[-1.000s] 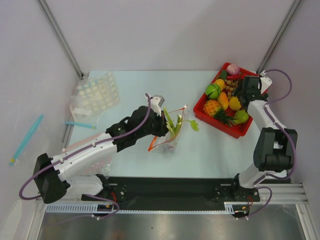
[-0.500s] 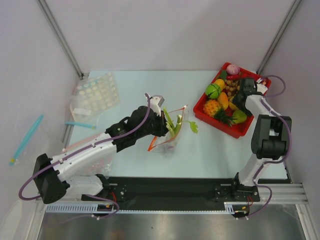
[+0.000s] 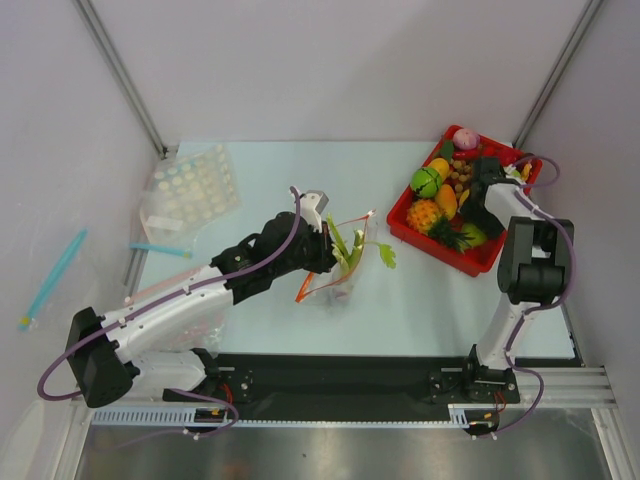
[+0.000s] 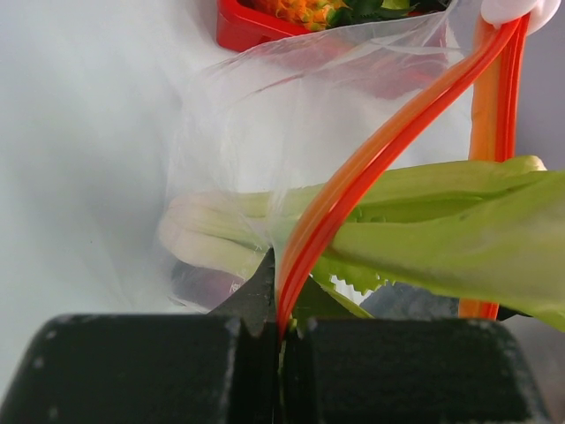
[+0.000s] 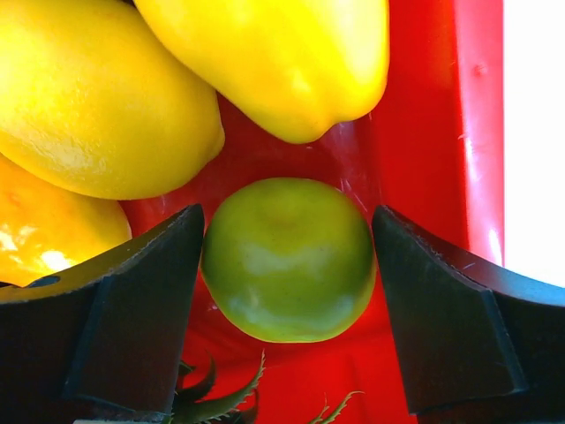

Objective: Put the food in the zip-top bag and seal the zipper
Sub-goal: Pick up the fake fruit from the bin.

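While the overhead camera looked down on the pale table (image 3: 420, 310), the left gripper (image 3: 326, 248) was clamped on the mouth of the clear, floppy plastic zip-top bag (image 3: 340, 278). The bag stood near the table's middle, with its thin red-orange zipper (image 3: 305, 290) gaping in a loop. A toy celery (image 3: 344, 246) with a pale base and long green stalks stuck up out of that mouth, one leaf tip hanging over to the right. Well apart, at the far right, sat a red plastic tray (image 3: 420, 246) heaped with toy produce. The right gripper (image 3: 473, 225) was down inside the tray's near end (its fingers were hidden under the arm in this view).

From the left wrist, the left gripper (image 4: 282, 340) had its black fingers (image 4: 141, 371) pressed together. The zipper (image 4: 380, 150) was pinched between them, and the strip rose up and to the right. Behind the film of the zip-top bag (image 4: 265, 106) the celery (image 4: 441, 221) lay across, with the pale base to the left and the green stalks to the right. A corner of the tray (image 4: 243, 26) showed at the top.

From the right wrist, a smooth, round, green plastic pear (image 5: 287, 261) lay on the red floor of the tray (image 5: 415, 106), just below two glossy yellow toy fruits (image 5: 97, 97). The right gripper (image 5: 289, 216) stood wide. It had one dark finger (image 5: 115, 309) on each side of the pear, both very close to its skin, and the fruit rested on the tray floor.
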Motion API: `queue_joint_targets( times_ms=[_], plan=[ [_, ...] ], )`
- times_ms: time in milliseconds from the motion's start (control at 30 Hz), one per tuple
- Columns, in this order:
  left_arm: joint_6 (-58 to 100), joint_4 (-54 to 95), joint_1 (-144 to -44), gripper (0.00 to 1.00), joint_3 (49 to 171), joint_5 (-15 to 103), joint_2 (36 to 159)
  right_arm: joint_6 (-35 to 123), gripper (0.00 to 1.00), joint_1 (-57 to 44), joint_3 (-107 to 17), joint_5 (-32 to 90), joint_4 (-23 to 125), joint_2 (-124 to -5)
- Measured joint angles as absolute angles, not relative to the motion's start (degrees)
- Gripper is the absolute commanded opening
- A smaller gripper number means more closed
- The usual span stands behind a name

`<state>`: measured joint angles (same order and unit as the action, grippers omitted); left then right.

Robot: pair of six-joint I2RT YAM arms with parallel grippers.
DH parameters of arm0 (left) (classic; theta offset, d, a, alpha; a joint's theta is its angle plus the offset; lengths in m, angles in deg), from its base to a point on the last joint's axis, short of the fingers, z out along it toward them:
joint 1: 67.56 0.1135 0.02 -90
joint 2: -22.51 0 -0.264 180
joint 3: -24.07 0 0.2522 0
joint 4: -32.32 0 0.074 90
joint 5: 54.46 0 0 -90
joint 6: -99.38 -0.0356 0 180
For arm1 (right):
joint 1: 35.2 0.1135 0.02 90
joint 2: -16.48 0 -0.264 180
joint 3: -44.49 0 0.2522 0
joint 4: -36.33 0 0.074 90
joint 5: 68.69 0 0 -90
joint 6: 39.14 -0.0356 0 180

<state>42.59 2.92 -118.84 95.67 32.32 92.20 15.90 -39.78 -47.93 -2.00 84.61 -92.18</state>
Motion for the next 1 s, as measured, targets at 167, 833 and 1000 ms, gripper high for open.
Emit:
queue_joint_targets(
  times_ms=[167,833,1000],
  plan=[
    [42.6,2.9,-118.8,0.01,95.7,32.3,92.2,15.9,0.88,-39.0,-48.0,-1.8,85.4,-92.7],
    [42.4,2.6,-118.8,0.0,95.7,32.3,92.2,17.4,0.45,-37.9,-38.0,1.8,81.3,-78.7],
    [42.4,2.5,-118.8,0.0,95.7,32.3,92.2,17.8,0.45,-35.2,-35.4,0.7,78.4,-61.6]
  ],
)
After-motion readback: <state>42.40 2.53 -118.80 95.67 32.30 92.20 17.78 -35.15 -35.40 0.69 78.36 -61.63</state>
